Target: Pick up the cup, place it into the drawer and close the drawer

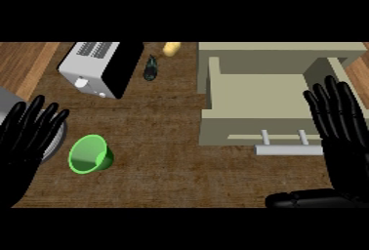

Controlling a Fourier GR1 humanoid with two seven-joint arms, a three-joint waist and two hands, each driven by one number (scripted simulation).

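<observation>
Green cup [91, 154] at lower left of the frame, lying tilted on the brown counter [180, 166], mouth turned toward the upper left, touched by neither hand. Left hand [25, 141] along the left edge, just beside the cup but apart from it, fingers straight and spread, pointing toward the top of the frame, holding nothing. Beneath that hand, part of a grey round plate [14, 105], mostly hidden.

Beige drawer [256, 95] at right centre, pulled open, its inside bare and pale, its front panel facing the lower edge of the frame with a pale bar handle [288, 149] standing off on two posts. Right hand [342, 132] over the drawer's right side, fingers straight and slightly fanned, pointing up the frame, thumb stretched along the lower right toward the left, grasping nothing. Cup and drawer well apart, with bare counter between.

At upper left, a white and black toaster [101, 68], set at a slant. Near it at top centre, a small dark bottle [151, 68] lying on the counter, and just above and right of that a small yellow object [171, 48], too small to identify.
</observation>
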